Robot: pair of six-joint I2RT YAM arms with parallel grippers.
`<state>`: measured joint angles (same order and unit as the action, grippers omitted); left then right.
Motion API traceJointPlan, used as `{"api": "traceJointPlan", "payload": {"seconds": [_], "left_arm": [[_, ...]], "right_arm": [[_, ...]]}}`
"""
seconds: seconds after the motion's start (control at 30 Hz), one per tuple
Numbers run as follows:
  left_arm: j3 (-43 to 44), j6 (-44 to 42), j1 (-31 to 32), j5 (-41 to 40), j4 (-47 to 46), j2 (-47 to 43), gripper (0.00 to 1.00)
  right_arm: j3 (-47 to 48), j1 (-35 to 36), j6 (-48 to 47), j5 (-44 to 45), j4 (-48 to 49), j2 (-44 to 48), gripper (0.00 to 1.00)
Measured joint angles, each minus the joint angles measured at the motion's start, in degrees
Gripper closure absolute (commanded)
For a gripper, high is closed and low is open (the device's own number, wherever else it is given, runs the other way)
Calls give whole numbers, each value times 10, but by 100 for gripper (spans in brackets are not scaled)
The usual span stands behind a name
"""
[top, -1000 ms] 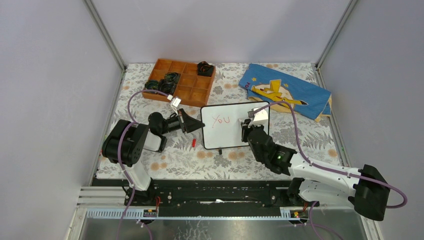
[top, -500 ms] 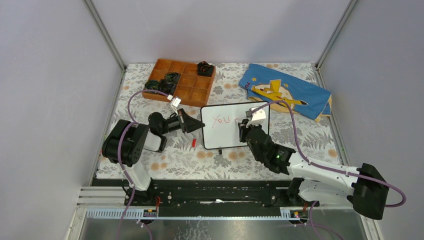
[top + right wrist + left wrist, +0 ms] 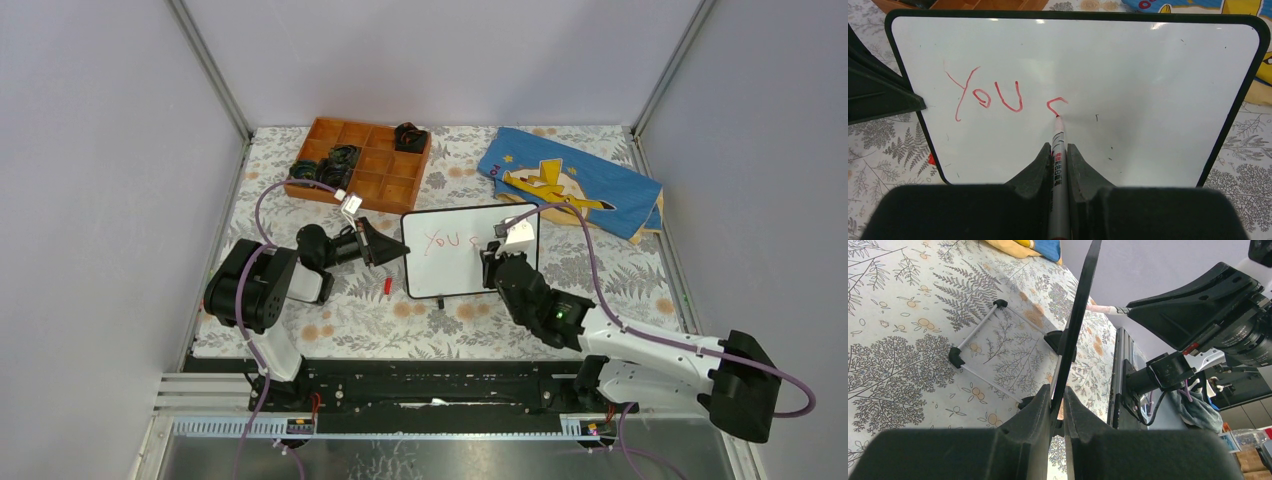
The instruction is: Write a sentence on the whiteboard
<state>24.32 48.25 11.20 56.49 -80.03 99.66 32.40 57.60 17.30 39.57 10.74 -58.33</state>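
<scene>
ideally the right hand (image 3: 1059,148), clenching the marker (image 3: 1058,134), is pressing lightly while the left hand (image 3: 1057,392) is pinching the whiteboard (image 3: 1148,75) steady.

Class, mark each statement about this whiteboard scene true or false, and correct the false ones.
1. The left gripper is shut on the whiteboard edge. True.
2. The marker in the right gripper writes in blue. False: its strokes are red.
3. The sentence so far reads "You" plus the start of another letter. True.
4. The whiteboard rests on the blue cloth. False: the cloth lies apart, farther back on the right.
5. Every compartment of the wooden tray is empty. False: some hold dark items.
</scene>
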Motion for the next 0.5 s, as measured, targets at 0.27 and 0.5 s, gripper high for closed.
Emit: {"api": "traceJointPlan", "payload": {"seconds": [0.27,0.5], "left_arm": [[0,0,0,0,0,0,80],[0,-3,0,0,2,-1,80]], "right_arm": [[-5,0,1,4,-23,21,100],[-6,0,-6,25,-23,58,100]]}}
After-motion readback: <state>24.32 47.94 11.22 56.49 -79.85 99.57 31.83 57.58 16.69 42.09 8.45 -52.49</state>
